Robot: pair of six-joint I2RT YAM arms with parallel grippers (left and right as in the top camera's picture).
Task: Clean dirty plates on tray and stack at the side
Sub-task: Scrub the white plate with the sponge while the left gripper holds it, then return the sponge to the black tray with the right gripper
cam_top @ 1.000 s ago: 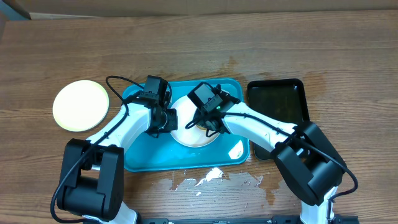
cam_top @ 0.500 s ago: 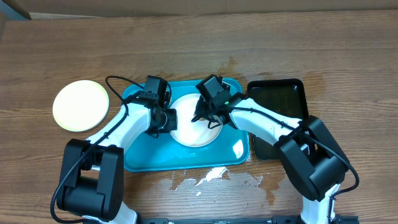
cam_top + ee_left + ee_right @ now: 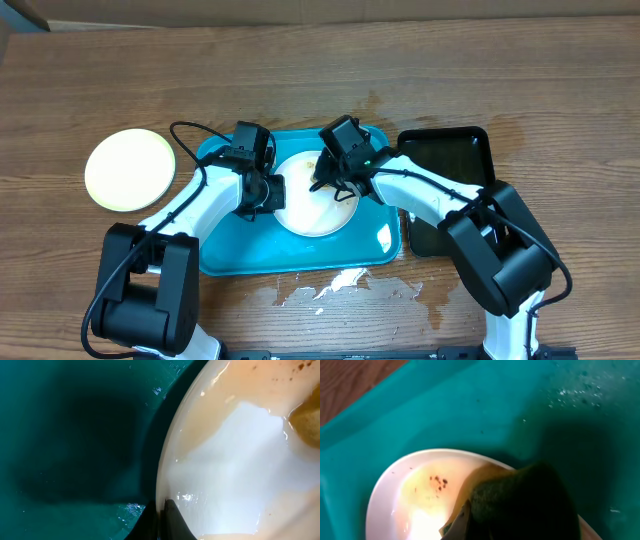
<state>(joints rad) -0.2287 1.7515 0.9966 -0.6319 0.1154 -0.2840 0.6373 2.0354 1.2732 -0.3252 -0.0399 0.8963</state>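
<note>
Far left on table (image 3: 520,80): yellow plate (image 3: 130,168), outside tray (image 3: 250,250). Left gripper (image 3: 272,193) pinches left rim of white plate (image 3: 310,212) lying in tray. Right gripper (image 3: 335,190) clamps sponge (image 3: 520,505) against plate's speckled top. Black tray (image 3: 445,165) right

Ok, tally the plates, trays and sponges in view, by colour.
pale yellow plate: 1
white plate: 1
turquoise tray: 1
black tray: 1
green-and-yellow sponge: 1
Total: 5
</note>
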